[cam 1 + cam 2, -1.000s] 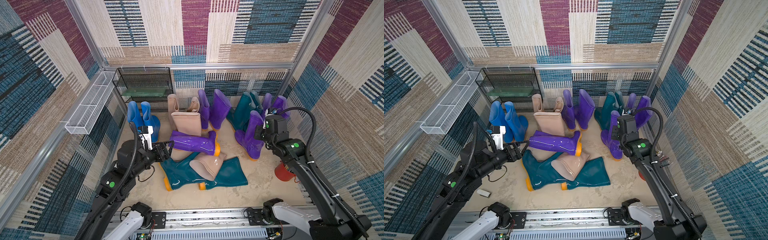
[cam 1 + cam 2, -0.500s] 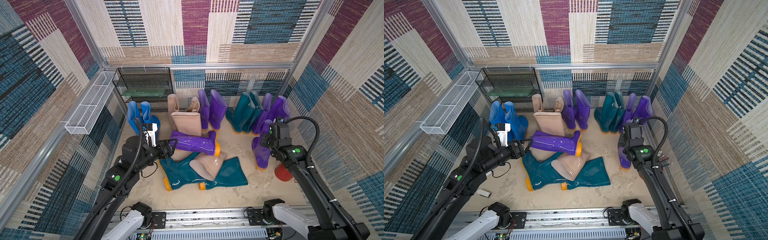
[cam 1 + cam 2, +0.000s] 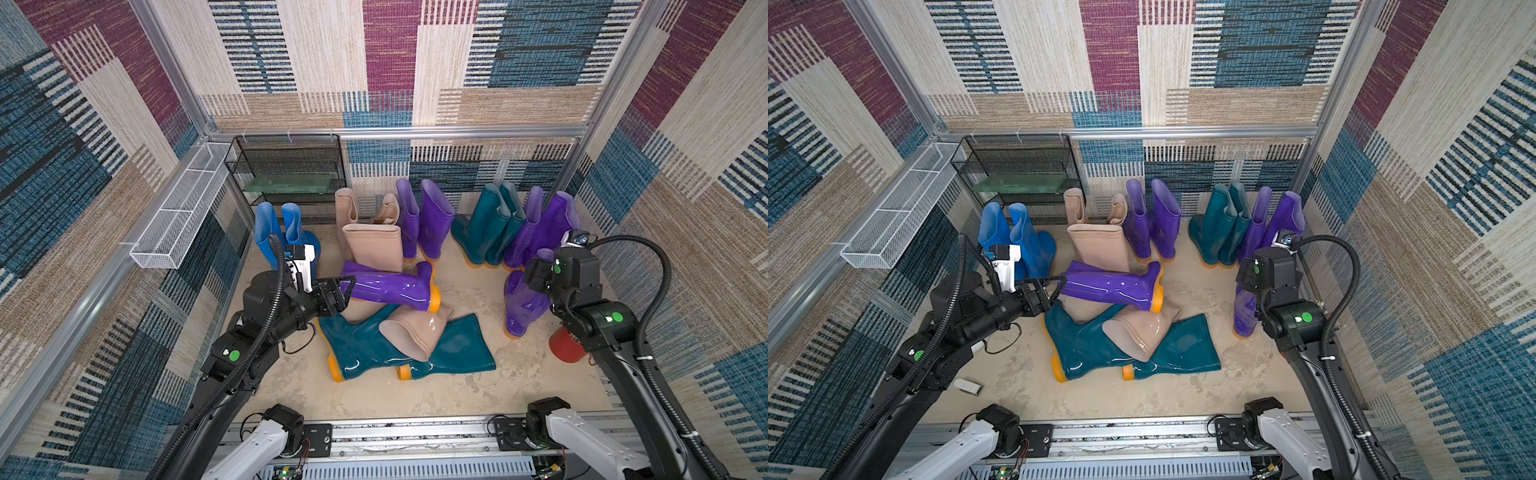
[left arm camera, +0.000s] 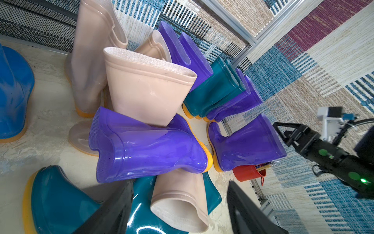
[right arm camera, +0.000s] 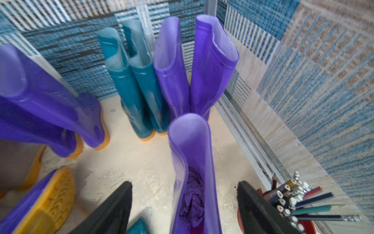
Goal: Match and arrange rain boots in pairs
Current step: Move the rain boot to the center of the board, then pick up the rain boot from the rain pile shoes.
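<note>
Both my arms are reaching out over the floor. My left arm (image 3: 249, 328) is stretching low and forward toward the middle heap, its forearm nearly level. My right arm (image 3: 602, 324) is standing taller by the right wall, its wrist bending down over a boot.

The lying purple boot (image 3: 390, 286) is resting on its side across two lying teal boots (image 3: 365, 349) and a lying beige boot (image 3: 415, 332). Its long axis is running across the floor, cuff facing my left gripper and orange sole facing the right side. The upright purple boot (image 3: 521, 305) is standing on its sole near the right wall, shaft pointing up. It is sitting just in front of the purple pair (image 3: 548, 224) in the back corner and just beside a red cup (image 3: 565, 345) of pencils.

My left gripper (image 3: 347, 291) is hanging spread wide in the air short of the lying boot's cuff, grasping nothing. My right gripper (image 5: 184, 184) is straddling the upright boot's cuff, jaws apart and clear of the rubber on both sides.

A second ago my right gripper was clenching that boot, carrying it a little nearer the right wall; now the boot is standing alone. My left arm has been creeping forward toward the cuff.
</note>
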Motion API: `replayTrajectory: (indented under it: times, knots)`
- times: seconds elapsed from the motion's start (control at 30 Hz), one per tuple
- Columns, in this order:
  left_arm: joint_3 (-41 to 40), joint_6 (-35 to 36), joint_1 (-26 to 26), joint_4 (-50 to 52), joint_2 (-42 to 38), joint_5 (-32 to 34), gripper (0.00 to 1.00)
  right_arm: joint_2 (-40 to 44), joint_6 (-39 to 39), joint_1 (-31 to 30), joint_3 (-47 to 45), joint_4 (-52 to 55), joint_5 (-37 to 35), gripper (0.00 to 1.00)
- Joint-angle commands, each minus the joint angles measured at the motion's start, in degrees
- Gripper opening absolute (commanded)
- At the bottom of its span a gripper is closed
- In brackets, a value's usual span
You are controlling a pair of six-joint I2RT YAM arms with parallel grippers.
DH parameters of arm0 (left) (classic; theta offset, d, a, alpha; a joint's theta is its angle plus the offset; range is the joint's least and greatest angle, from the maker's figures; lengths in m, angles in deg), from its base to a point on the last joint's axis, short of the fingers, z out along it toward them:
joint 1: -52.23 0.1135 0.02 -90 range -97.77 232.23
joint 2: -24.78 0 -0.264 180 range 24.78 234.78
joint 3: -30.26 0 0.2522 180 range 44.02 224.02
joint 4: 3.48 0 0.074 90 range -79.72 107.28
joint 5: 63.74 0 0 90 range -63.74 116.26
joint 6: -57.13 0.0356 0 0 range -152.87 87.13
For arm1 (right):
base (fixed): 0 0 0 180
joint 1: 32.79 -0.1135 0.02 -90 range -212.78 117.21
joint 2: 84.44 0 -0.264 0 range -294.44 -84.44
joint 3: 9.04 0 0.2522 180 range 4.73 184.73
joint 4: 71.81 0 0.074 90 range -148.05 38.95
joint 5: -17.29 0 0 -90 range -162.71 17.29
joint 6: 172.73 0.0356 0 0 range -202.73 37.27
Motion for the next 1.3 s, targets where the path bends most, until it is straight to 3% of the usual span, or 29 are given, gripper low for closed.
replayTrajectory:
  times: [0.0,0.1,0.2,0.3,0.37,0.6,0.9,0.97,1.03,1.07,1.1,1.17,1.2,1.27]
  knots:
    - [-0.2,1.8,0.1,0.3,0.8,0.2,0.76,0.5,-2.9,-7.2,3.4,-0.4,3.6,0.87]
    - [-1.2,0.3,0.2,0.4,2.1,0.3,0.79,-2.6,-4.6,-23.2,5.7,-1.6,2.1,0.88]
    - [-1.5,-0.6,0.6,1.3,2.8,2.3,0.79,-8.5,-8.3,-38.5,6.1,-5.6,-3.8,0.91]
    - [-1.9,-1.7,2.1,2.4,2.7,3.6,0.79,-17.2,-15.0,-50.1,5.5,-12.5,-8.1,0.95]
    - [-2.1,-2.6,3.5,3.4,2.3,4.2,0.79,-22.8,-17.1,-53.7,5.3,-17.8,-13.2,0.98]
    - [-4.0,-2.9,10.2,3.9,0.8,2.0,0.79,-41.0,-21.8,-53.6,13.6,-21.3,-14.1,0.95]
    - [-4.8,-0.8,13.8,1.7,0.8,-2.3,0.79,-50.9,-27.0,-48.5,21.9,-22.7,-4.9,0.95]
    - [-4.5,-0.2,14.2,1.2,0.8,-2.9,0.79,-52.9,-27.5,-47.6,24.0,-21.6,-4.1,1.0]
    - [-3.9,0.9,14.5,1.5,1.0,-3.2,0.79,-54.1,-27.3,-46.8,25.4,-19.9,-2.4,0.86]
    - [-3.7,1.7,14.7,1.5,1.1,-3.5,0.79,-54.3,-27.1,-46.3,25.5,-19.3,-1.3,0.68]
    - [-3.5,2.1,14.8,1.7,1.3,-3.5,0.79,-54.2,-26.7,-46.1,25.3,-19.0,-1.2,0.43]
    - [-3.3,2.9,15.2,1.8,1.4,-3.9,0.79,-53.0,-25.9,-46.0,24.2,-18.8,-1.1,0.13]
    - [-3.2,3.2,15.3,1.7,1.5,-4.2,0.79,-52.0,-25.4,-46.0,23.6,-18.5,-1.1,0.03]
    - [-2.9,3.5,15.7,1.8,1.7,-5.0,0.79,-49.5,-24.7,-46.8,22.7,-18.2,-3.0,0.0]
